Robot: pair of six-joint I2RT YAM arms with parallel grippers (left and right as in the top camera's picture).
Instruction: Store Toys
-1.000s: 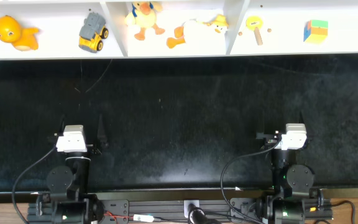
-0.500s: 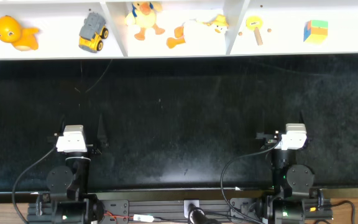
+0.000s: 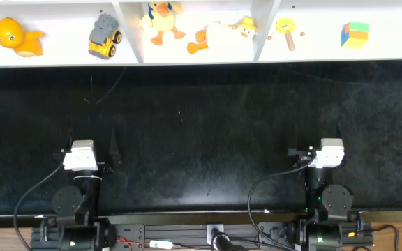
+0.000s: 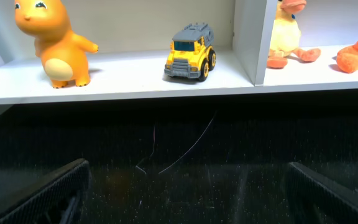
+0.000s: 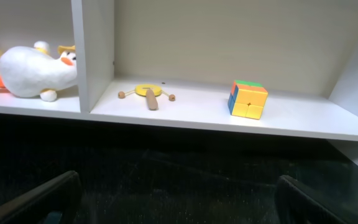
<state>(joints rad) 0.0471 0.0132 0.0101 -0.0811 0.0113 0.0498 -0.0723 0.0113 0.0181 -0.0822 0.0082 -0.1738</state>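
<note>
We find 6 toys on the white shelf [image 3: 128,28], in 3 compartments: orange figure [image 3: 16,35] and yellow truck [image 3: 104,36] left, yellow duck [image 3: 162,19] and white duck [image 3: 218,33] (lying down) middle, wooden rattle [image 3: 286,29] and colour cube [image 3: 354,34] right. Left fingers [image 4: 48,193] and right fingers [image 5: 36,199] gape wide, empty, over the black bench [image 3: 201,125].

You see a long white shelf unit [image 3: 201,57] along the far edge of the black tabletop [image 3: 201,118]. In its left bay, an orange rounded toy figure [image 3: 16,36] lies at the left end and a yellow-and-grey toy truck [image 3: 104,36] at the right. The middle bay holds a yellow plush duck [image 3: 162,19] beside a white plush duck [image 3: 218,35]. The right bay holds a yellow wooden rattle drum [image 3: 285,29] and a multicoloured cube [image 3: 354,34]. Your left gripper [image 3: 92,141] and right gripper [image 3: 317,139] sit near the tabletop's near edge, well apart.
</note>
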